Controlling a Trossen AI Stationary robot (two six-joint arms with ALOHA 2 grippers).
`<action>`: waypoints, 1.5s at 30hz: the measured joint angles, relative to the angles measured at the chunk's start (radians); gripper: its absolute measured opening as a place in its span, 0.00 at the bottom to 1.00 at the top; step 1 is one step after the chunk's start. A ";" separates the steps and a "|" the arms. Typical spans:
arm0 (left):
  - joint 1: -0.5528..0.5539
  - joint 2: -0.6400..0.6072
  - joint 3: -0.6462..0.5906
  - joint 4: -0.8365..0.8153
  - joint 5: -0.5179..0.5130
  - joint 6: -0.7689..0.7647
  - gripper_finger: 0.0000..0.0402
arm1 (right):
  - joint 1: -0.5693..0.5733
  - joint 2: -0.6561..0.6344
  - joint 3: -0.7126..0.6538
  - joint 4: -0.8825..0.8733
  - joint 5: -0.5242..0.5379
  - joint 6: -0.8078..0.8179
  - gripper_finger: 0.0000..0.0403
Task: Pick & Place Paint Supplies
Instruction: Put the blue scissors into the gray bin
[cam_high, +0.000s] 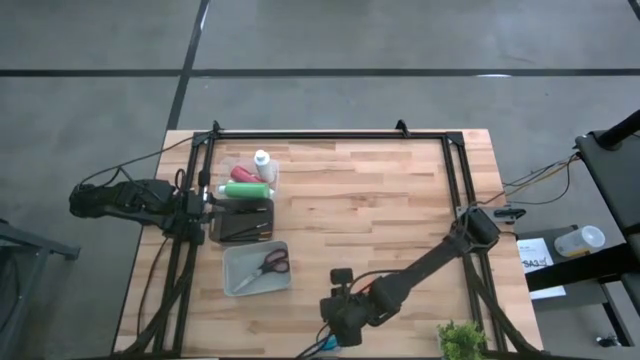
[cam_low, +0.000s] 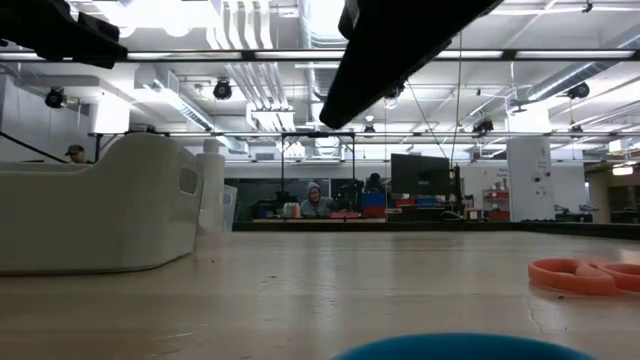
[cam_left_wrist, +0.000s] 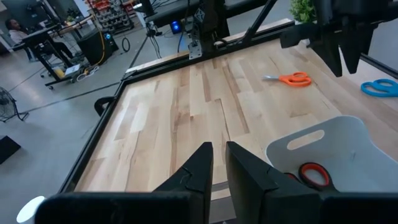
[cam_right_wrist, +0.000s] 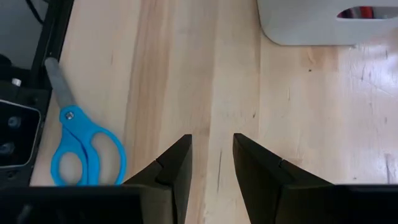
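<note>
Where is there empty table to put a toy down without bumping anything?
The wide wood between the paint bottles and the frame rail is bare. So is the strip between the grey tray and the right gripper. It is crowded near the left gripper: bottles, dark tray and grey tray sit close together.

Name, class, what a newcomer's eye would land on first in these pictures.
Probably the paint bottles, green, red and white, clustered near the table's far left, just beyond a dark tray. Next, the grey tray holding red-handled scissors, nearer the front. The left tool hangs beside the dark tray; the right tool waits, slightly open, at the front edge.
</note>
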 joint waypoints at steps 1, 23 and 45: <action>0.000 0.000 0.000 0.000 0.000 0.000 0.13 | -0.002 0.000 0.000 0.001 -0.002 -0.002 0.28; 0.000 0.000 0.000 0.000 0.000 0.000 0.13 | 0.064 0.003 -0.059 0.116 -0.083 0.059 0.28; 0.000 0.000 0.000 0.000 0.000 0.000 0.13 | 0.118 0.003 -0.299 0.445 0.013 0.220 0.28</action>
